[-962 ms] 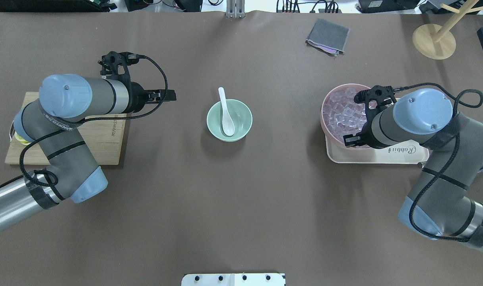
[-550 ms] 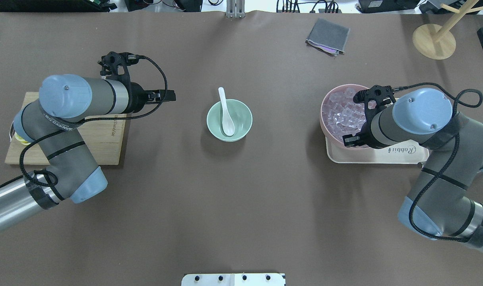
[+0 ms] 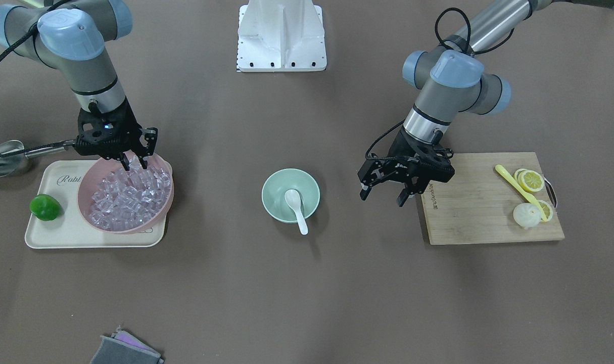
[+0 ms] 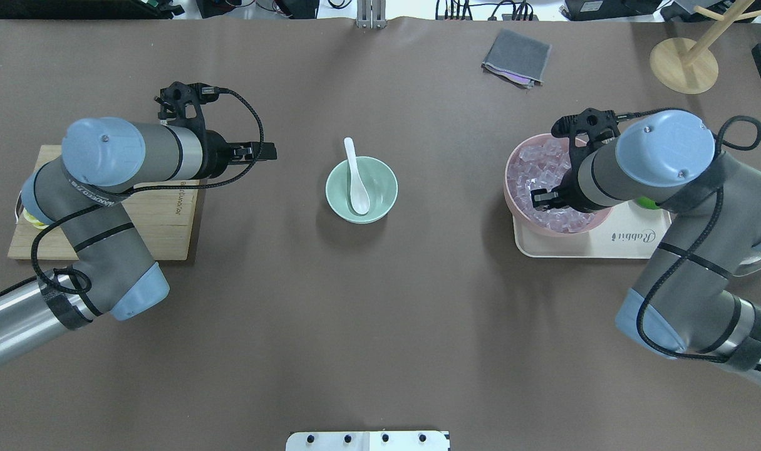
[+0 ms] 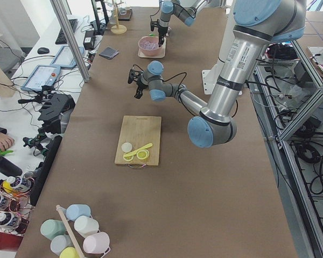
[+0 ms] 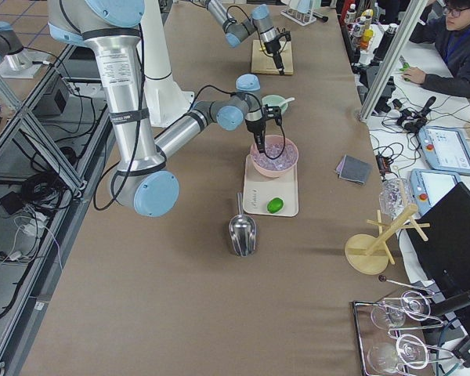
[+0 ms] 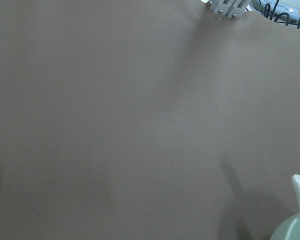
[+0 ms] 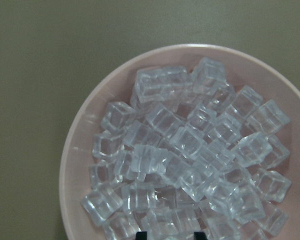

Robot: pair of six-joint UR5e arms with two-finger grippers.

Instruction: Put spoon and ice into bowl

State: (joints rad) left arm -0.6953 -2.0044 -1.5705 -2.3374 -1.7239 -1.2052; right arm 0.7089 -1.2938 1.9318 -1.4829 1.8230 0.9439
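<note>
The white spoon [image 4: 357, 181] lies in the mint-green bowl [image 4: 384, 174] at the table's middle, with its handle over the far rim; the front view shows the spoon [image 3: 296, 202] and the bowl [image 3: 272, 186] too. Clear ice cubes [image 4: 537, 175] fill the pink bowl [image 4: 509, 194]. My right gripper [image 4: 541, 198] hangs low over the ice [image 8: 190, 150], and its two fingertips [image 8: 140, 235] are closed on an ice cube. My left gripper [image 3: 382, 196] is open and empty, left of the mint bowl and beside the cutting board.
The pink bowl [image 3: 83, 194] stands on a cream tray [image 3: 59, 235] with a green lime [image 3: 45, 207]. A metal scoop [image 3: 1, 154] lies beside it. The wooden board [image 3: 478, 212] holds lemon slices and a yellow utensil [image 3: 519, 189]. A grey cloth [image 4: 517, 57] and a wooden stand [image 4: 684, 66] are at the far right.
My right arm has swung farther over the pink bowl, and its gripper moved from the near rim to above the ice. The left arm, spoon and mint bowl have not moved.
</note>
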